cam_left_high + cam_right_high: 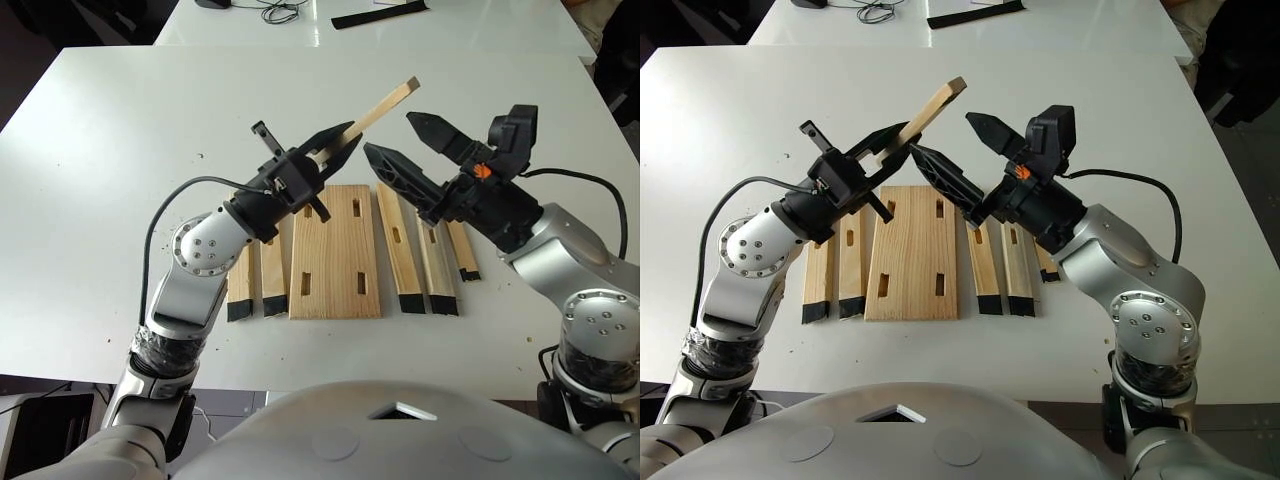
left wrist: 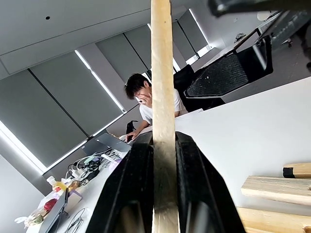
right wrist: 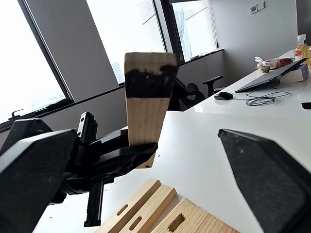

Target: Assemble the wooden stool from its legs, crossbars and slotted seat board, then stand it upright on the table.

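My left gripper (image 1: pixel 335 148) is shut on a slim wooden bar (image 1: pixel 392 100), held in the air and slanting up toward the far right above the parts; the bar (image 2: pixel 162 87) runs between its fingers (image 2: pixel 133 194). My right gripper (image 1: pixel 387 132) stands open just right of the bar's upper part (image 3: pixel 146 92), both fingertips short of it, not touching it. The slotted seat board (image 1: pixel 335 250) lies flat on the white table (image 1: pixel 120 150). Two wooden pieces (image 1: pixel 258 275) lie left of the board and three (image 1: pixel 425 255) right of it, with black ends toward me.
Behind this table stands a second white table (image 1: pixel 480 20) with cables and a black strip (image 1: pixel 378 15). A black cable (image 1: pixel 580 178) loops from my right arm. Bare table surface spreads to the left and far side.
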